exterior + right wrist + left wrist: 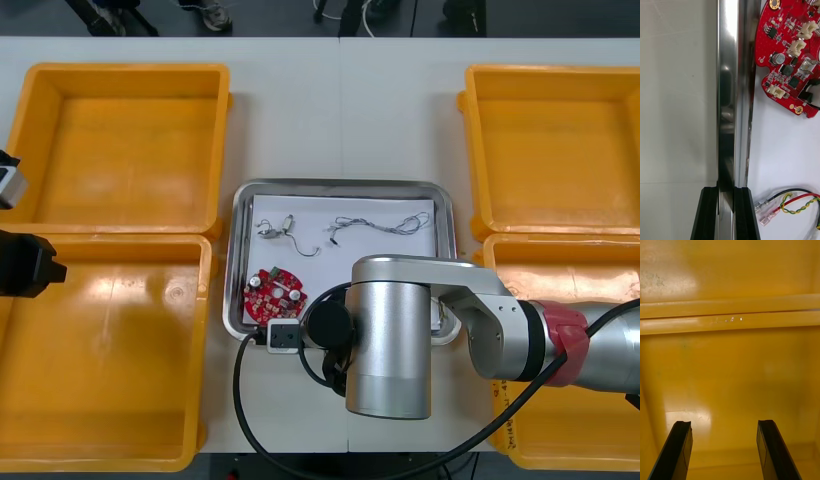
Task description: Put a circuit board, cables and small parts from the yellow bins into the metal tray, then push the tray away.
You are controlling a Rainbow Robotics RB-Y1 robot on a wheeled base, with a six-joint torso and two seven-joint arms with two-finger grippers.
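Light table, viewed steeply from above: four yellow bins (120, 70) are set in pairs at the sides, with the metal tray (340, 186) between them, white inside. A round red circuit board (275, 293), a thin pale cable (378, 224) and what look like small metal parts (270, 228) are seen lying in it. The tray's near edge is covered by the right arm (390, 335).

Right wrist view: the right gripper (726, 215) is closed on the tray's shiny rim, one finger outside over the bare table (677, 112), the other inside over the white liner. Just beside the inner finger lie the clear terminals of a red and yellow cable (799, 204) and a black cable (790, 192). The circuit board is seen well ahead of the fingertips, on the inner finger's side, close to the rim.

Left wrist view: the left gripper (725, 452) is held spread wide, with nothing between its fingers (675, 450). Bare bin floor lies under and ahead of them, and a bin rim crosses farther ahead. This arm is judged idle.

Step judged: loading done, the push in hand. A straight, level drive away from the robot is called for, with the rim kept between the fingers and the cable ends not snagged.
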